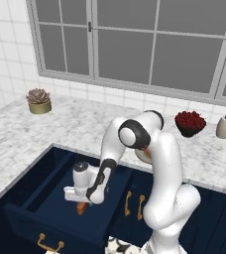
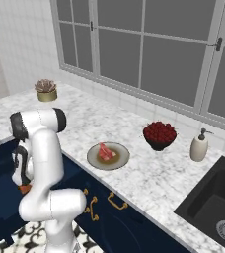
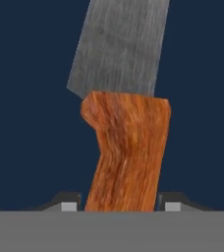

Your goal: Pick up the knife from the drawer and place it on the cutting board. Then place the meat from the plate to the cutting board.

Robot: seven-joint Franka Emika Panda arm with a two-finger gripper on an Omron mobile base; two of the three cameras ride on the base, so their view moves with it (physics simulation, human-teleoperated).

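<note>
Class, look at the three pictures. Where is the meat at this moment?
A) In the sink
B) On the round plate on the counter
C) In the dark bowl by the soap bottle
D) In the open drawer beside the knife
B: the meat lies on the plate on the counter, apart from the drawer, where the gripper is at the knife.
</note>
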